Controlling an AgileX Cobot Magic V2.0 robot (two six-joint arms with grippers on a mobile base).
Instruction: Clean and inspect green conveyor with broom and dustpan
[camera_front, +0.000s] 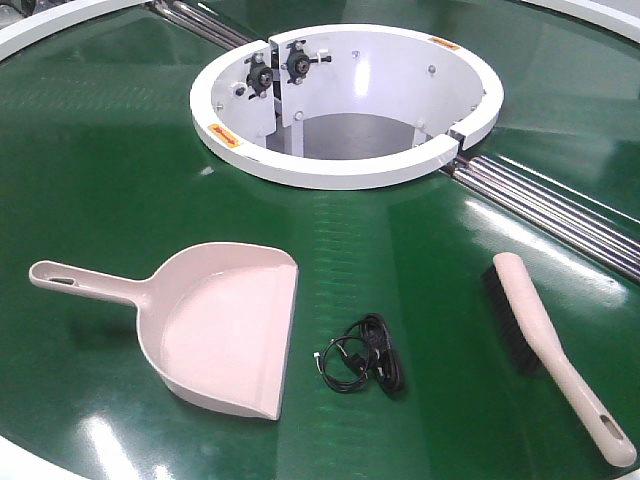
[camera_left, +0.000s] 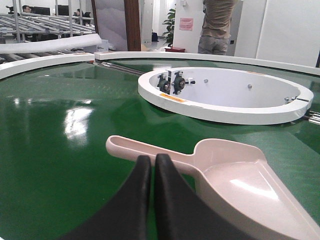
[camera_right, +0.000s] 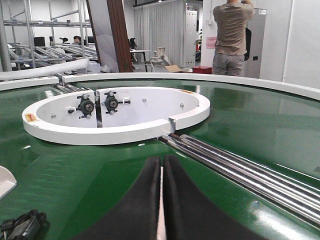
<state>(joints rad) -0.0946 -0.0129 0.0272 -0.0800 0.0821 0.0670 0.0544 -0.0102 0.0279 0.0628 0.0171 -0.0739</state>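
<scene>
The green conveyor (camera_front: 100, 180) fills the front view. The dustpan (camera_front: 225, 325) lies flat on it at the left, handle pointing left. The broom (camera_front: 545, 340) lies at the right, bristles on its left side, handle toward the front. Neither gripper shows in the front view. My left gripper (camera_left: 152, 159) is shut and empty, its tips well above the table and back from the dustpan's handle (camera_left: 150, 152). My right gripper (camera_right: 162, 160) is shut and empty, and a thin pale strip of the broom (camera_right: 161, 220) shows through the slit between its fingers.
A small coil of black cable (camera_front: 365, 365) lies between dustpan and broom. The white ring opening (camera_front: 340, 170) sits beyond them, with steel rollers (camera_front: 560, 205) running off to its right. A person (camera_right: 232, 35) stands beyond the far rim.
</scene>
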